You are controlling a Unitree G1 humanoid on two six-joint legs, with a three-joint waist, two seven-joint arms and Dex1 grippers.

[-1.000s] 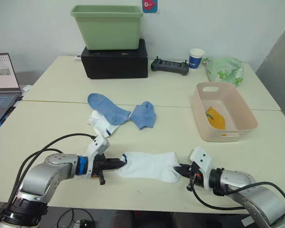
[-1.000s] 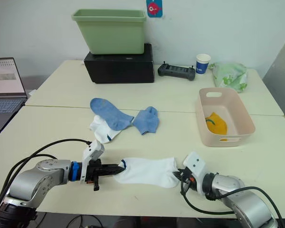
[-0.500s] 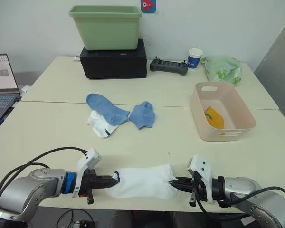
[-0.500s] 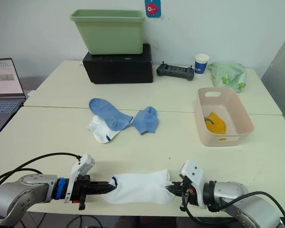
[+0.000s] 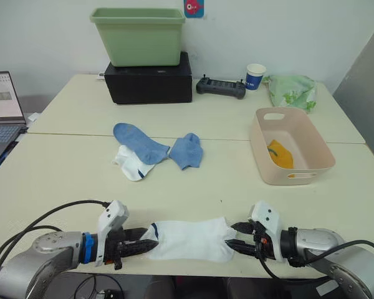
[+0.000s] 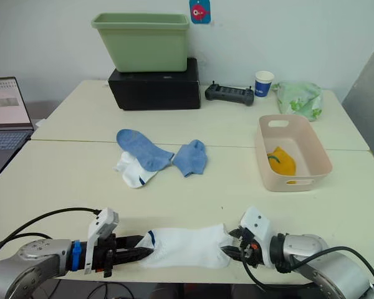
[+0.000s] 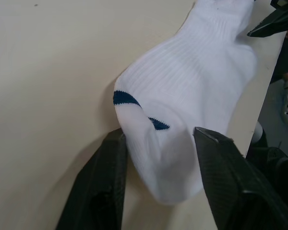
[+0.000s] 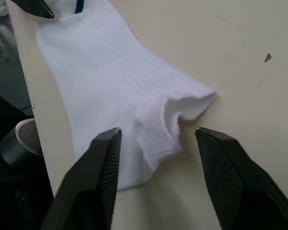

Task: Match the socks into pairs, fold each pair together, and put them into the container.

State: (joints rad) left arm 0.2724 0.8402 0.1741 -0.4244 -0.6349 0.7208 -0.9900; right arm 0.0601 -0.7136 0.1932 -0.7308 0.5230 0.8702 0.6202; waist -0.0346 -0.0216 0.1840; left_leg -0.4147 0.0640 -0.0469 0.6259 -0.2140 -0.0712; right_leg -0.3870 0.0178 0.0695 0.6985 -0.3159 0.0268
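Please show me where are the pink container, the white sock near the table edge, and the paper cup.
pink container [image 5: 265, 163]: left eye view, on its near left wall.
white sock [image 5: 190, 240]: left eye view, on the middle of its body.
paper cup [image 6: 262, 85]: right eye view, on its blue side.
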